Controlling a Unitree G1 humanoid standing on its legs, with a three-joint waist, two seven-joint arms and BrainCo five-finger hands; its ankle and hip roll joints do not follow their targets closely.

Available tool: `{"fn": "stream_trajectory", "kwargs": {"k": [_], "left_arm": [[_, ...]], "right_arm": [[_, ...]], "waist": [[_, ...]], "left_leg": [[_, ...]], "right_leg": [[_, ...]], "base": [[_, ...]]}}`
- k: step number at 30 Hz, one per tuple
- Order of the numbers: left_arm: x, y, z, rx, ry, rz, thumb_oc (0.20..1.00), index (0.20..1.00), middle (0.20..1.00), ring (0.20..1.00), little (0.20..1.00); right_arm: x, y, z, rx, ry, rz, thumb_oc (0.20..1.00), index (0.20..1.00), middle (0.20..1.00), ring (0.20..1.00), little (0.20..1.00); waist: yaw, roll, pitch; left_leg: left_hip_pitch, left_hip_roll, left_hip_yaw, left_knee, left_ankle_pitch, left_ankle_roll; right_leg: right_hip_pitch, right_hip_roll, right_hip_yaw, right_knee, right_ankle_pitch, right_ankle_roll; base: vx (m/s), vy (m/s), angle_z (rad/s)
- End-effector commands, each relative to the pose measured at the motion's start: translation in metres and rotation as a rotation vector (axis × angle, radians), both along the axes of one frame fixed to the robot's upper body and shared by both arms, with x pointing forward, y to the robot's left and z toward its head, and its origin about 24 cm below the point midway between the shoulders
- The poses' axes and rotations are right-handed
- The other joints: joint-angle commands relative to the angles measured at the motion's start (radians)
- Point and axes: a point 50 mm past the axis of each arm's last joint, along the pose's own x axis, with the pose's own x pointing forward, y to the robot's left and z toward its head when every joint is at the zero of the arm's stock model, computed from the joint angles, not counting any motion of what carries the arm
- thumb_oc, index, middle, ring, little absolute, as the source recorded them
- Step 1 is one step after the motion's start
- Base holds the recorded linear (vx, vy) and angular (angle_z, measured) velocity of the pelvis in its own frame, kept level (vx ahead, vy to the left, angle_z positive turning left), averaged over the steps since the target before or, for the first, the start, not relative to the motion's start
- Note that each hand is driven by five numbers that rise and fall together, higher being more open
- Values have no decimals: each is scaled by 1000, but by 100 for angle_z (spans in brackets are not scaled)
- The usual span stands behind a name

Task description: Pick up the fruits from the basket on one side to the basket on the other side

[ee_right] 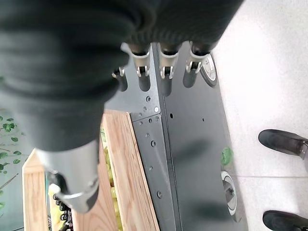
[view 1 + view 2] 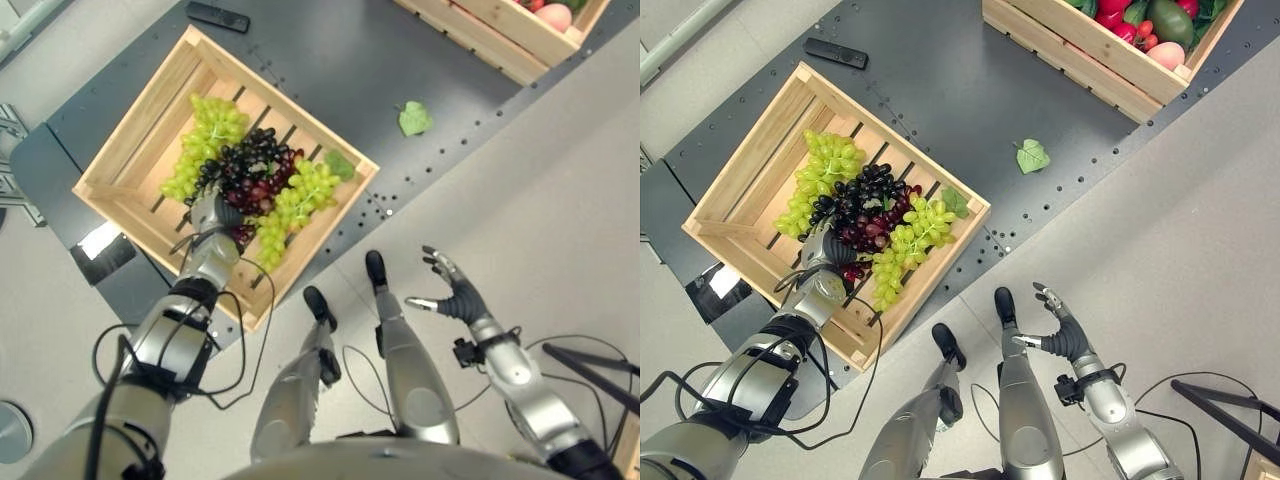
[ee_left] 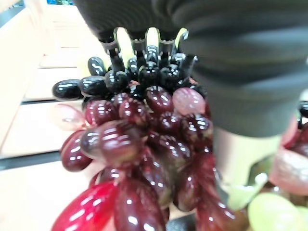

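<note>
The left hand (image 2: 212, 215) is down in the near wooden crate (image 2: 130, 130), fingers open against the dark grape bunch (image 2: 250, 170) lying just ahead of it. I count two green grape bunches (image 2: 205, 140) flanking that single dark one. The right hand (image 2: 455, 290) hangs open and empty, well away. The second crate (image 2: 1110, 45) sits far beyond.

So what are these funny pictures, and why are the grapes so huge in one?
It's a robot with two arms and hands. Two pictures look down from its head; the other two come from cameras on its wrists, so close things look huge. The left hand reaches into a wooden crate of green grapes and dark grapes, with fingers open among the dark ones. The right hand hangs open, holding nothing. A second crate of fruit sits across the dark table, and a green leaf lies between.
</note>
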Motion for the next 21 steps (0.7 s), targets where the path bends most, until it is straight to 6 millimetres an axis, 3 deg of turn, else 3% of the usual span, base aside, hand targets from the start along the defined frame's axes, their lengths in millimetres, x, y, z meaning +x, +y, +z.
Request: {"fn": "stream_trajectory", "kwargs": {"k": [1, 14, 21], "left_arm": [[-54, -53, -95, -120, 372, -97, 1000, 1000, 1000, 1000, 1000], [-56, -64, -88, -56, 274, -183, 1000, 1000, 1000, 1000, 1000], [-54, -64, -88, -25, 288, -179, 1000, 1000, 1000, 1000, 1000]], "right_arm": [[-7, 4, 13, 40, -77, 12, 1000, 1000, 1000, 1000, 1000], [-5, -2, 16, 24, -106, -30, 1000, 1000, 1000, 1000, 1000], [-2, -2, 18, 21, -116, -31, 1000, 1000, 1000, 1000, 1000]], "waist": [[-22, -45, -34], [10, -20, -20], [8, -26, -16]], "left_leg": [[-25, -8, -39, 7, -10, -72], [-26, -17, -55, 26, -17, -69], [-34, -16, -52, 39, -22, -68]], "right_leg": [[-20, -67, 62, 11, -5, 129], [-8, -77, 56, 14, -10, 127], [-13, -75, 63, 18, -8, 125]], "base": [[0, 0, 0], [0, 0, 0], [0, 0, 0]]}}
